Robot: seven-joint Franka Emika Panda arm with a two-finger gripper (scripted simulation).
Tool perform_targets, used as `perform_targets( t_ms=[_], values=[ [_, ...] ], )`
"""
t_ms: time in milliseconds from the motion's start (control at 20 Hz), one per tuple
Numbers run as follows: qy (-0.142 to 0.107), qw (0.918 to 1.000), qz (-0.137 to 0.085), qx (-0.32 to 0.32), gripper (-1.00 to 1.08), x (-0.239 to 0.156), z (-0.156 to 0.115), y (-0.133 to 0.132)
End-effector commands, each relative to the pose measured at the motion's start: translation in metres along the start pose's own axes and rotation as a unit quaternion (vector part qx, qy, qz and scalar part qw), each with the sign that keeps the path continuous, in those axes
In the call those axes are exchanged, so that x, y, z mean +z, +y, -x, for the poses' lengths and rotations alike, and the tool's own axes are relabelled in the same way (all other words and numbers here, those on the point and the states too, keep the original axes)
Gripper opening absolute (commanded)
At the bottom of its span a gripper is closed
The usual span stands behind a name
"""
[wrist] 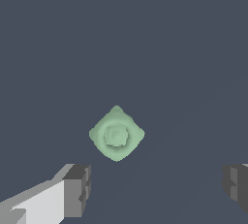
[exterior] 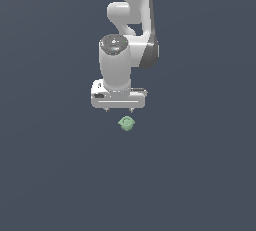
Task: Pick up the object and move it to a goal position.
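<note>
The object (exterior: 126,123) is a tiny pale green lumpy piece lying on the dark grey floor just below my white gripper (exterior: 118,110) in the exterior view. My fingers point down and their short tips show under the hand. In the wrist view the object (wrist: 116,134) looks like a rounded diamond with a raised centre. My gripper (wrist: 157,186) is open, its two grey fingertips (wrist: 77,189) set wide apart. The object lies on the floor beyond the line between the tips, nearer one tip, touching neither.
The white arm (exterior: 130,20) rises behind the hand to the exterior view's top edge. Around it there is only a flat dark grey surface (exterior: 200,175).
</note>
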State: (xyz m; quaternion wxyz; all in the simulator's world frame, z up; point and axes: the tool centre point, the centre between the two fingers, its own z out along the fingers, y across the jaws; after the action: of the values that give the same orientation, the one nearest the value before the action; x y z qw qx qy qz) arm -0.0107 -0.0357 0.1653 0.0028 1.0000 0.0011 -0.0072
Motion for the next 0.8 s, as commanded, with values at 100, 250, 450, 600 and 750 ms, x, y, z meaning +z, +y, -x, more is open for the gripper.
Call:
perform_targets(
  t_ms=[100, 250, 450, 600, 750],
  values=[
    [0.000, 1.0000, 0.000, 0.003, 1.00, 0.001, 0.000, 0.000],
    [0.000, 0.9999, -0.001, 0.013, 1.00, 0.003, 0.000, -0.001],
    [0.000, 0.9994, -0.001, 0.036, 1.00, 0.007, 0.000, -0.003],
    [0.001, 0.9982, -0.002, 0.059, 1.00, 0.012, 0.000, -0.006],
    [0.001, 0.9960, -0.003, 0.089, 1.00, 0.018, 0.000, -0.008]
  ],
)
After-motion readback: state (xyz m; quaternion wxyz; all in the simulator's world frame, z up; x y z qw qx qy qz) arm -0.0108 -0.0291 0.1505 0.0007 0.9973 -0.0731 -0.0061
